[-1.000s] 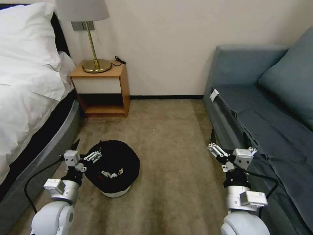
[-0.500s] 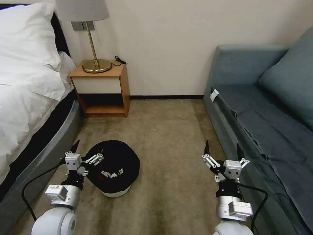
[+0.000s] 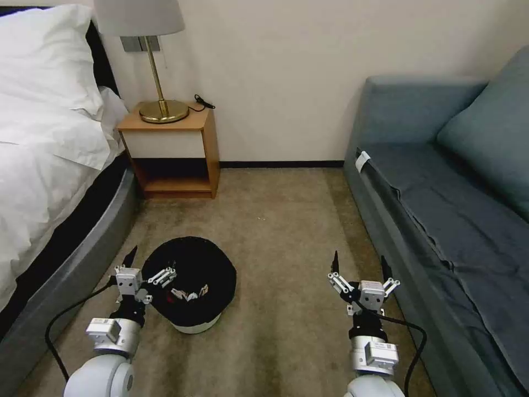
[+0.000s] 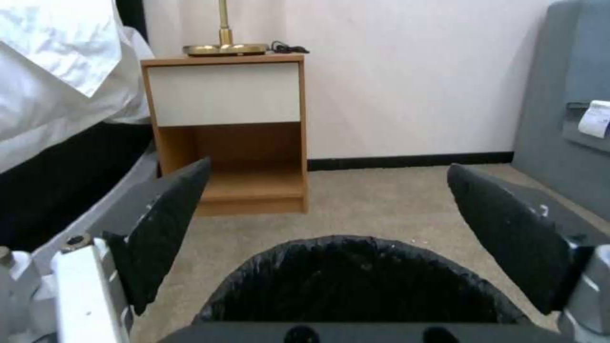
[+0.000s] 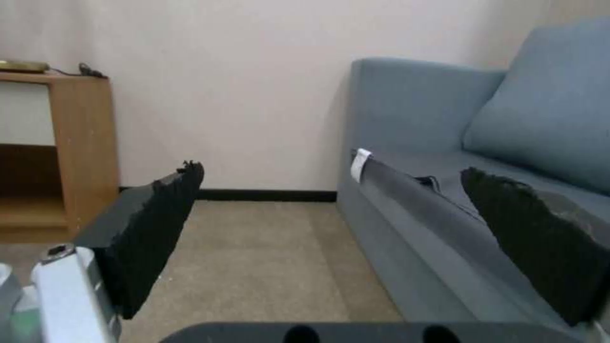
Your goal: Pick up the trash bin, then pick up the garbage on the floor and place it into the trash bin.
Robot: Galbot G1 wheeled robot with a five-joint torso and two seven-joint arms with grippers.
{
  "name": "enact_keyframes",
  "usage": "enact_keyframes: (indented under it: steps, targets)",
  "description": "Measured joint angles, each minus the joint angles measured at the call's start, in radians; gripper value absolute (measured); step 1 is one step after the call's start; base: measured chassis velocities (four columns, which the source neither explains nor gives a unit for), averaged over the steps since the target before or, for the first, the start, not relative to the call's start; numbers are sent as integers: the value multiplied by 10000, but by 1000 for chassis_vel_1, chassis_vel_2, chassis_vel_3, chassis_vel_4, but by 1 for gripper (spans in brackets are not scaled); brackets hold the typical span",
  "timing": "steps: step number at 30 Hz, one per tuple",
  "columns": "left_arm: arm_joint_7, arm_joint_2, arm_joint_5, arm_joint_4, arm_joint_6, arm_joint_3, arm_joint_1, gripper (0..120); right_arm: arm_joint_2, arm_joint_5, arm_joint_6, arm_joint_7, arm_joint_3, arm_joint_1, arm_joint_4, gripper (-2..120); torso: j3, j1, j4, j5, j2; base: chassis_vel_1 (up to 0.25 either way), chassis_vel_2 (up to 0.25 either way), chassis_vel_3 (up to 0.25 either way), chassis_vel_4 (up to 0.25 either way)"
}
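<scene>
The left gripper (image 3: 147, 263) hangs with its fingers apart, just beside the bin (image 3: 190, 286) on the carpet. The right gripper (image 3: 358, 267) waits spread near the sofa (image 3: 441, 182). Wrappers (image 3: 189, 293) lie inside the bin, so the cleanup looks finished; no litter remains on the visible floor.

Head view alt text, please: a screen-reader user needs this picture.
A black-lined trash bin stands on the carpet with wrappers inside, the open left end effector at its rim. The open right end effector hovers empty beside a blue sofa; a bed, nightstand and lamp stand beyond.
</scene>
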Motion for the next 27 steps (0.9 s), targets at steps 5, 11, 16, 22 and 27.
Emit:
enact_keyframes:
  steps: [5, 11, 16, 22, 27]
  targets:
    - [-1, -37, 6, 106, -32, 152, -113, 100, 8, -13, 1, 19, 108, 3, -19, 100, 0, 0, 0, 0, 0, 0, 0, 0, 0]
    - [-7, -50, 12, 111, -34, 190, -138, 100, -6, -2, -39, 19, 141, -16, 10, 100, 1, 0, 0, 0, 0, 0, 0, 0, 0]
    - [-9, -50, 14, 111, -35, 191, -140, 100, -10, 7, -49, 19, 144, -18, 27, 100, 0, 1, 0, 0, -1, 0, 0, 0, 0]
    - [-9, -51, 14, 110, -35, 191, -141, 100, -13, 11, -54, 19, 147, -20, 36, 100, 0, 1, 0, 0, 0, 0, 0, 0, 0]
    - [-9, -51, 14, 108, -35, 190, -141, 100, -16, 16, -60, 19, 147, -20, 39, 100, 0, 1, 0, 0, 0, 0, 0, 0, 0]
